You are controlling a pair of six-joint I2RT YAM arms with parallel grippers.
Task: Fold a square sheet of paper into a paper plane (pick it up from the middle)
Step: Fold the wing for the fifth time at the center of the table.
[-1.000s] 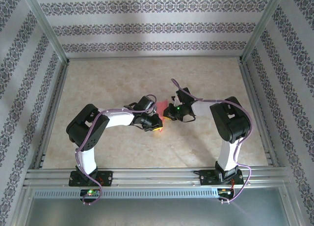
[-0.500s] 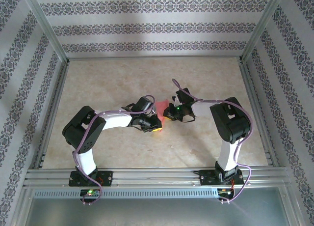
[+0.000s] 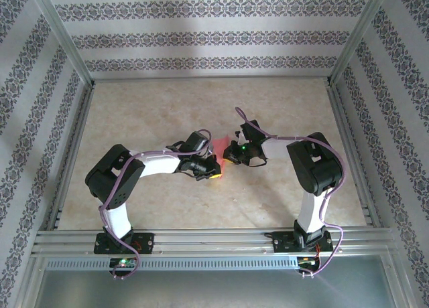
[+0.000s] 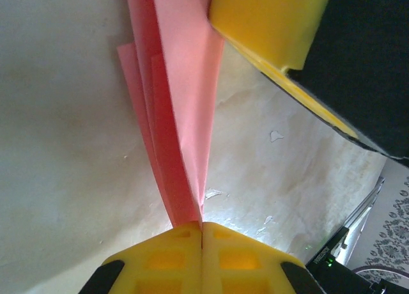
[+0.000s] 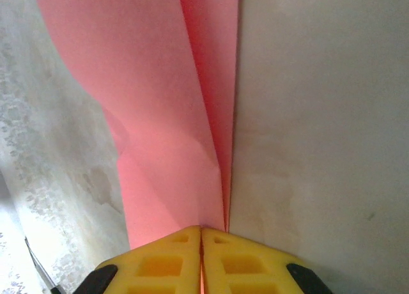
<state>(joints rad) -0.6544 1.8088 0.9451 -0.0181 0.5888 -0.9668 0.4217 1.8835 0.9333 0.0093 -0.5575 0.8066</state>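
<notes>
Salmon-pink paper plane (image 4: 185, 102) is sitting between the two arms near the middle of the table (image 3: 161, 107), its long crease running straight out from both sets of jaws. The left gripper (image 4: 202, 233) is clenching one end of the fold, and the right gripper (image 5: 202, 233) is pinching it farther back along the side, so the left is nearer the front. From above, the wrists are covering most of the paper. Whether it is touching the table is hard to tell.

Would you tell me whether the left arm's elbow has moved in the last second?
Yes, the left arm's elbow has swung slightly outward, toward the near rail.
</notes>
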